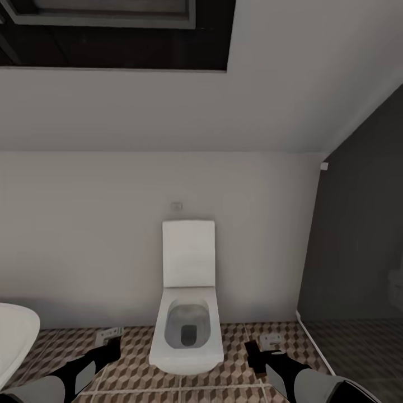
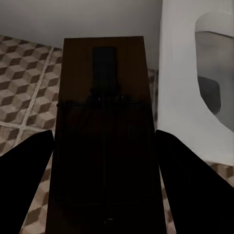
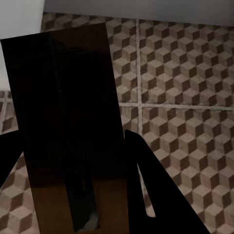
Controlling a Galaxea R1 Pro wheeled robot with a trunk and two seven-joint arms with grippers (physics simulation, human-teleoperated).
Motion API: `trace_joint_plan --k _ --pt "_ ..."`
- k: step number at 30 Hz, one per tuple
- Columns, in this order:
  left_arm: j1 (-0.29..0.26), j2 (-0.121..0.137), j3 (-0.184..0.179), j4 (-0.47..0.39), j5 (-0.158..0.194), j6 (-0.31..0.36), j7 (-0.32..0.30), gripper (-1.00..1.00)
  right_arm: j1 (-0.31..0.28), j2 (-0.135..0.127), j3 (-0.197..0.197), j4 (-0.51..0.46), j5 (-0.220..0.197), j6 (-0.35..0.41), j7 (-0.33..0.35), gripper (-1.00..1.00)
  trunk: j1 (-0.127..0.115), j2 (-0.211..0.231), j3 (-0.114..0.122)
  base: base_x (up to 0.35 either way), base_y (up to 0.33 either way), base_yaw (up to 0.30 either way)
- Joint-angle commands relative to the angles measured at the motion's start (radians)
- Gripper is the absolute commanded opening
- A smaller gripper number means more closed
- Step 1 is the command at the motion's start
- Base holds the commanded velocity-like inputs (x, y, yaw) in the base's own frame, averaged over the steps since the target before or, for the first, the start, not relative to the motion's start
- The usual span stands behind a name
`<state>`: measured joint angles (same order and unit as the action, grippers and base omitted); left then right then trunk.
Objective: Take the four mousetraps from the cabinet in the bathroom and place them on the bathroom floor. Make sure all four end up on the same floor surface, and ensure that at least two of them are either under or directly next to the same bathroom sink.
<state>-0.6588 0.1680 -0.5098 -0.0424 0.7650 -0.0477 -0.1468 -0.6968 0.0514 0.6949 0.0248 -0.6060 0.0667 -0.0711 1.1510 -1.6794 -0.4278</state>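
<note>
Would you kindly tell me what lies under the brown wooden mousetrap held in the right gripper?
Cube-patterned bathroom floor tiles with pale grout lines lie beyond the brown wooden mousetrap; the floor directly beneath the board is covered.

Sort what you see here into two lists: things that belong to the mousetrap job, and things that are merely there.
Job:
left gripper holding a mousetrap
right gripper holding another mousetrap
bathroom floor

Merely there:
toilet
white wall

My arms show grey shells with black joint sections; each ends in a matte black left pincer (image 1: 109, 348) and right pincer (image 1: 258, 354) with broad wedge-shaped fingers (image 2: 195, 190).
</note>
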Motion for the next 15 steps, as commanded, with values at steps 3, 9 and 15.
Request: trace_joint_plan --k 3,9,15 --pt "-0.001 0.001 -0.009 0.001 0.009 -0.003 -0.004 -1.0 -0.001 0.001 0.008 0.001 -0.011 0.002 -0.002 -1.0 0.012 -0.022 -0.011 0.0 0.0 0.0" --pt "-0.001 0.001 -0.009 0.001 0.008 -0.003 -0.004 -1.0 -0.001 0.001 0.007 0.001 -0.012 0.002 -0.003 -1.0 0.035 -0.064 -0.029 0.0 0.0 0.0" --pt "-0.001 0.001 -0.009 0.001 0.008 -0.003 -0.004 -1.0 -0.001 0.001 0.008 0.001 -0.013 0.001 -0.003 -1.0 0.058 -0.106 -0.048 0.0 0.0 0.0"
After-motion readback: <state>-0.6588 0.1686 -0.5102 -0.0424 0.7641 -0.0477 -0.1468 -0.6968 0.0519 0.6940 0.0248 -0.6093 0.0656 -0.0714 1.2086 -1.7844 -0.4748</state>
